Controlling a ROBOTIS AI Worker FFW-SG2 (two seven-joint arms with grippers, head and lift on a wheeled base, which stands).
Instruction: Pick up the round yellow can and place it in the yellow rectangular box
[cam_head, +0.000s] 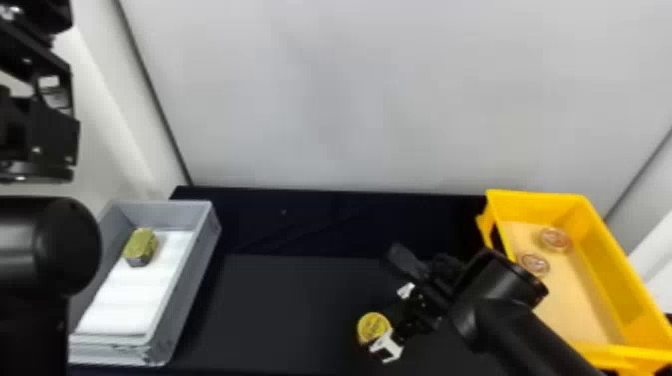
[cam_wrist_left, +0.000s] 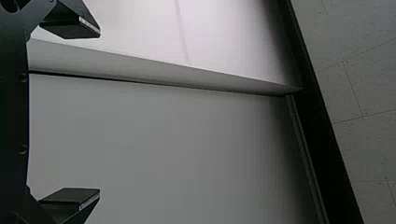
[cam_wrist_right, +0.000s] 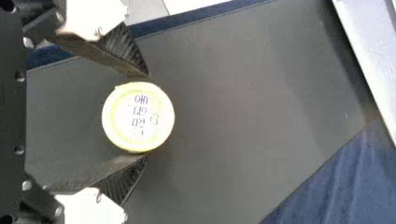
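the step in hand, i judge, is to close the right claw (cam_wrist_right: 148, 115) on the round yellow can (cam_wrist_right: 138, 117). the claw is open, with its 2 fingers (cam_wrist_right: 122, 49) apart on opposite sides of the can. on 1 side a small gap shows; on the other side the finger is very near, perhaps touching. so it would be good to center the claw first, then close slowly and evenly, because a push from only 1 finger could slide or tip the can. after a firm hold, the lift should be straight up, high enough to pass over the wall of the yellow box (cam_head: 600, 265).

the can is between the fingers, close to their tips, with its round top facing the wrist camera. it is at the table (cam_head: 280, 305), right of the middle and toward the near edge. the yellow box is at the right end of the table, well apart from the can, and 2 round things (cam_head: 555, 240) lie inside. the left claw (cam_wrist_left: 99, 113) is open and empty, up at the left side.
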